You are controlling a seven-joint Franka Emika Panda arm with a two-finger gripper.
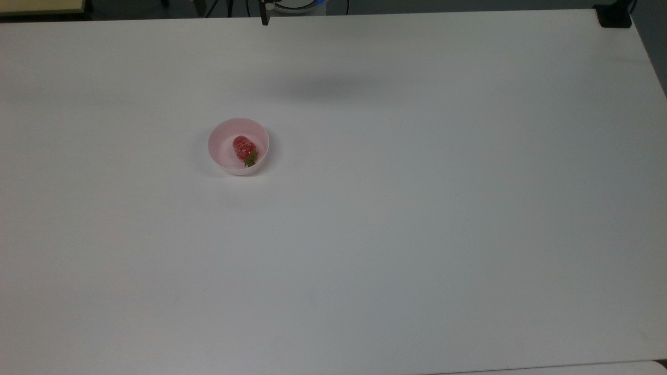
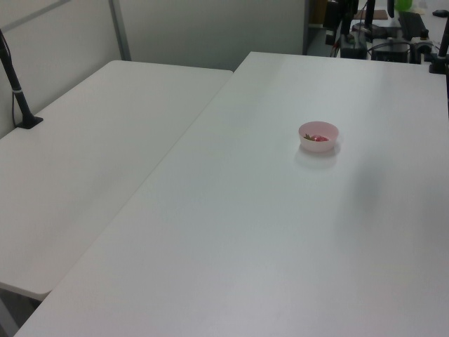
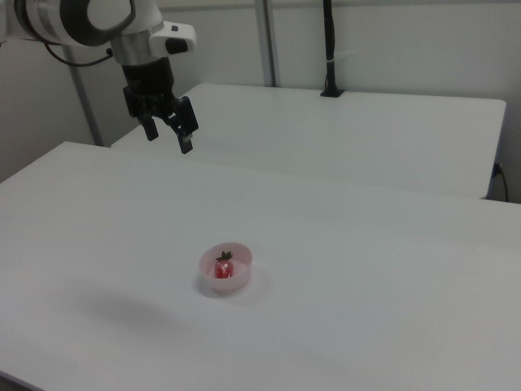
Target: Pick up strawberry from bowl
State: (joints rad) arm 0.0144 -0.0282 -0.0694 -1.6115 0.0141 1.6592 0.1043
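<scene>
While the strawberry [image 1: 244,149] lies inside the bowl [image 1: 224,135], the pincer [image 3: 169,133] hangs high in the air and well apart from it, with nothing between its fingers. In the right view the pincer is at the upper left, above the far part of the desk [image 3: 366,244], and its two black fingers [image 3: 186,129] point downward with a clear gap between them, so it is apart and holds nothing. In the same view the bowl stands lower and to the right of the pincer, near the middle of the desk, and the strawberry sits in it with its green leafy end turned up. In the top view the bowl is a little to the left of the middle of the desk, and the red fruit rests on the bottom of the bowl with the green leaves pointing toward the lower right of the top view, close to the wall of the bowl. A soft grey shadow [image 1: 333,86] lies on the desk above and to the right of the bowl in the top view. In the left view the bowl [image 2: 318,135] stands on the right half of the desk, and a second white table [image 2: 84,161] stands just beside the desk on the left view's left.
</scene>
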